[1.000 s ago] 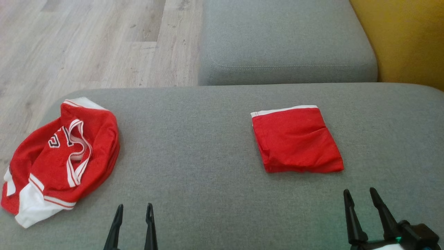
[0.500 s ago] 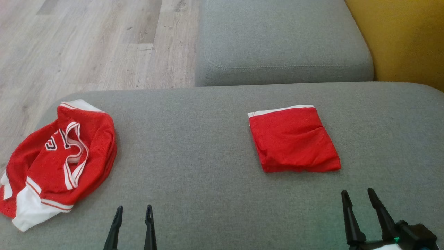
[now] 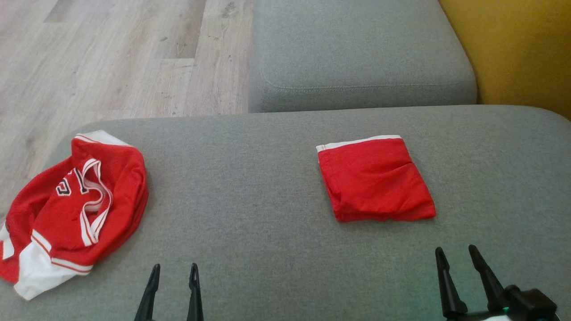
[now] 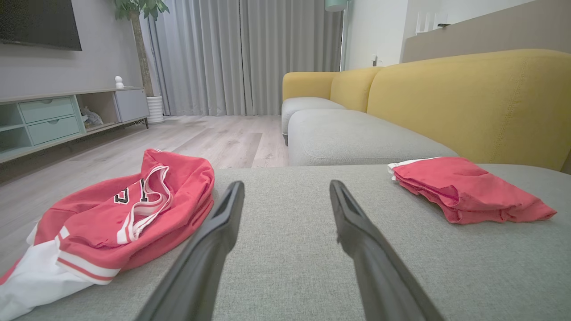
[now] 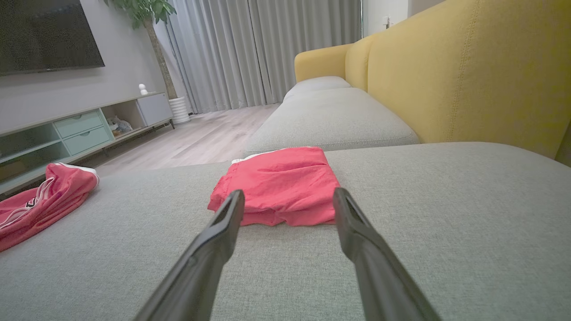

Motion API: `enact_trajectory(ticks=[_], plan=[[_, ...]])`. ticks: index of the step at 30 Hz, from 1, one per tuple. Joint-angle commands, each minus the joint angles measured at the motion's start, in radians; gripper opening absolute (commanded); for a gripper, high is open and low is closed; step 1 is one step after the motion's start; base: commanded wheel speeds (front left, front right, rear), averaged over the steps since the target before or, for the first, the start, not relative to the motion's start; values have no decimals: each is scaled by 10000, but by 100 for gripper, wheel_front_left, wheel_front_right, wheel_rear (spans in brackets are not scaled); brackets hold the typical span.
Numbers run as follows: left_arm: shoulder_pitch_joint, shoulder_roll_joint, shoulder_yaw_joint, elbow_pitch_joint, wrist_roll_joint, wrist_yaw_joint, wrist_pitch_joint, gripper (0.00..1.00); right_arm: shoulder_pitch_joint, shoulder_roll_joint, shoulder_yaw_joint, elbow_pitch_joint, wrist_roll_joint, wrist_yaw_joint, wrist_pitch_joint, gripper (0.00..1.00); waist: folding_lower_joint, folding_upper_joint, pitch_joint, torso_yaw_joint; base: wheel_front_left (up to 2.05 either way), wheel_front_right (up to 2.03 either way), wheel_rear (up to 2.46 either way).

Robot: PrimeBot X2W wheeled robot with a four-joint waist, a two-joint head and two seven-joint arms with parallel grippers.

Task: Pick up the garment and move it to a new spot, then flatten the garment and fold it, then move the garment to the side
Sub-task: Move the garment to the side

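Note:
A crumpled red garment (image 3: 111,187) with white trim and dark lettering lies heaped at the left end of the grey sofa seat (image 3: 250,178); the left wrist view has it (image 4: 178,178) left of the fingers. A second red garment (image 3: 374,180), folded into a neat square with a white band at its far edge, rests to the right, and in the right wrist view this folded piece (image 5: 281,183) sits just beyond the fingers. My left gripper (image 3: 174,267) and right gripper (image 3: 456,249) hover low near the seat's front, both open and holding nothing.
Wooden floor (image 3: 111,58) lies past the seat's far left edge. Another grey cushion (image 3: 357,49) adjoins at the back, with a yellow sofa back (image 3: 513,49) to the right. A TV cabinet (image 4: 53,120) stands across the room.
The whole head picture has drifted slightly left, so the camera moved. Both garments lie as before and both grippers stay open in place.

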Motion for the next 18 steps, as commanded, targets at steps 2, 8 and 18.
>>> enact_trajectory(ticks=[2, 8, 18], plan=[[-456, -57, 253, -327, 104, 3, -49, 100, -300, -122, 242, -239, -33, -7, -111, 100, 0, 0, 15, -8, 0, 0, 0], [-621, -57, 114, -573, 178, -49, -49, 100, -432, -168, 276, -67, -86, -7, -111, 100, 0, 0, 325, 38, 0, 0, 0], [-1017, -57, -260, -1122, 212, 64, -49, 100, -1597, -264, -124, 663, -648, -7, -111, 100, 0, 0, 1352, 269, 0, 0, 0]])
